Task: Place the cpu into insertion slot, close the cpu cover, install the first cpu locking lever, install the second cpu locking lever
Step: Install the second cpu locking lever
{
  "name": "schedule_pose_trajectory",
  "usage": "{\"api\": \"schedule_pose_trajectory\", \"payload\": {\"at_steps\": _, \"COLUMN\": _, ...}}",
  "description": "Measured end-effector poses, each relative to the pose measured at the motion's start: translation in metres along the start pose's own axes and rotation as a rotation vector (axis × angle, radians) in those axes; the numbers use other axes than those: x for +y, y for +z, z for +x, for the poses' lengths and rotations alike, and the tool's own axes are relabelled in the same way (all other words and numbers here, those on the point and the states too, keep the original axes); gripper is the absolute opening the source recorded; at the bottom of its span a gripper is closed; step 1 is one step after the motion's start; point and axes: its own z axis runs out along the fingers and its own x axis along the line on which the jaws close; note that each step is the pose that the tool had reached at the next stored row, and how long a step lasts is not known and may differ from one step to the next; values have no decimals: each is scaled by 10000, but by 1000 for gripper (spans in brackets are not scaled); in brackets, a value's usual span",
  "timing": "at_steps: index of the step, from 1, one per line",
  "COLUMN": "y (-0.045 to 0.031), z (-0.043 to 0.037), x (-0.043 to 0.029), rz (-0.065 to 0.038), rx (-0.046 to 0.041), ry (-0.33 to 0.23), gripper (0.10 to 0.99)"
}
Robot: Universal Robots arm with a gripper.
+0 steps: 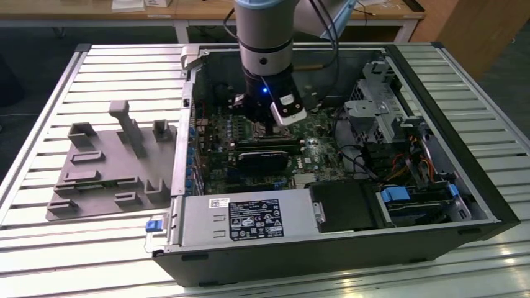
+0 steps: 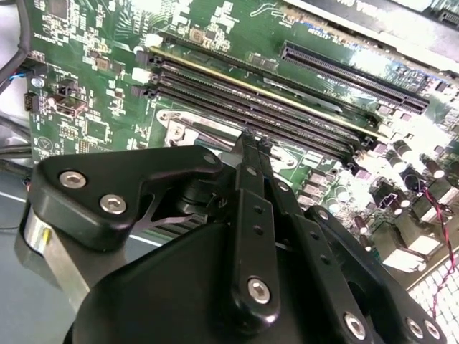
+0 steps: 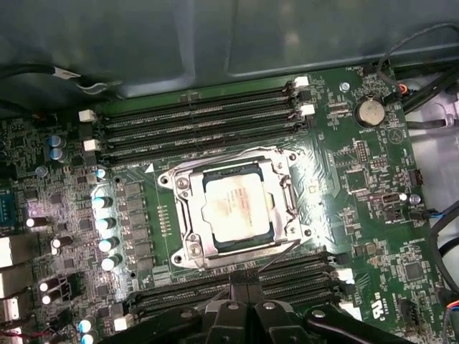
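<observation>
Cpu [image 3: 237,208] seated in insertion slot [image 3: 188,245], framed by lowered cpu cover [image 3: 283,188], so held flat. Gripper [image 3: 246,290] poised at socket's near edge beside a lever [image 3: 276,256]; fingers pressed together, nothing gripped.

A pale silvery-beige cpu [image 3: 237,208] sits framed by the silvery cpu cover [image 3: 188,215], amid green circuit board [image 3: 358,186] and a black pincer [image 3: 247,301].
</observation>
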Motion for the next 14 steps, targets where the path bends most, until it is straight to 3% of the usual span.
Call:
{"api": "schedule_pose_trajectory", "payload": {"at_steps": 6, "y": 28, "z": 4, "x": -50, "rz": -174, "rx": 43, "ry": 40, "gripper": 106}}
{"api": "schedule_pose_trajectory", "payload": {"at_steps": 11, "y": 69, "z": 27, "x": -92, "rz": -251, "rx": 58, "ry": 53, "gripper": 106}}
{"api": "schedule_pose_trajectory", "payload": {"at_steps": 14, "y": 79, "z": 35, "x": -111, "rz": -472, "rx": 105, "ry": 77, "gripper": 106}}
